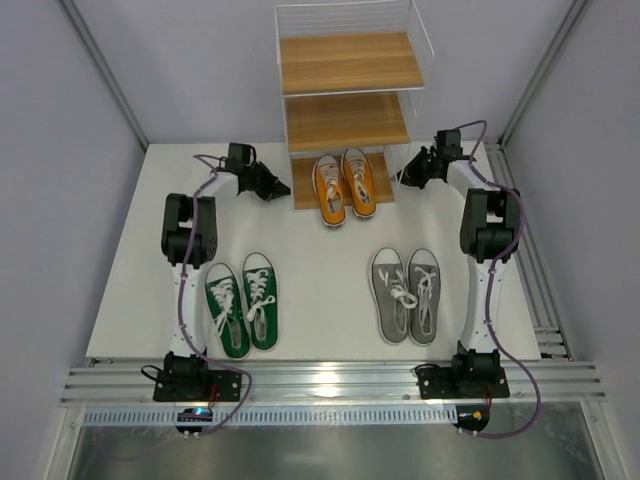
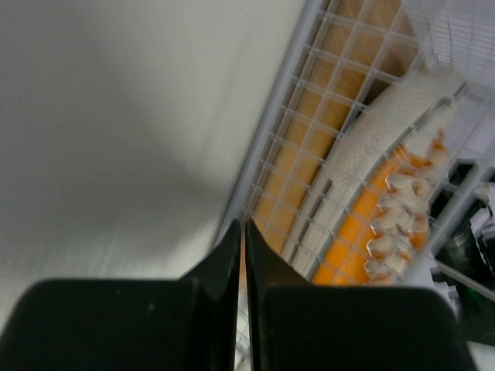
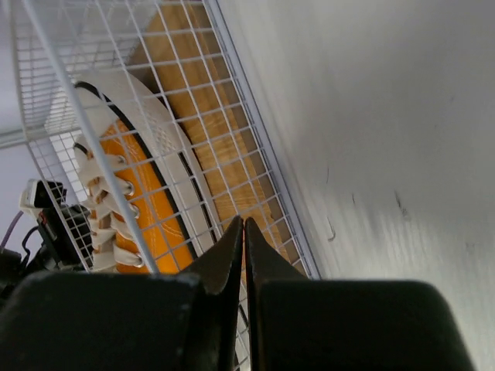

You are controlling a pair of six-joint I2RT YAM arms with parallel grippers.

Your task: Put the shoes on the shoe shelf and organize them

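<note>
My left pincer (image 1: 278, 189) and right pincer (image 1: 404, 178) were both closed, empty, flanking the shelf's (image 1: 350, 65) bottom board. The orange shoes (image 1: 345, 185) lay between them, near ends overhanging. Recommended: nudge both in evenly, clear of the wire. Green shoes (image 1: 242, 305) and grey shoes (image 1: 407, 295) lay in front on the tabletop (image 1: 320, 290).
</note>
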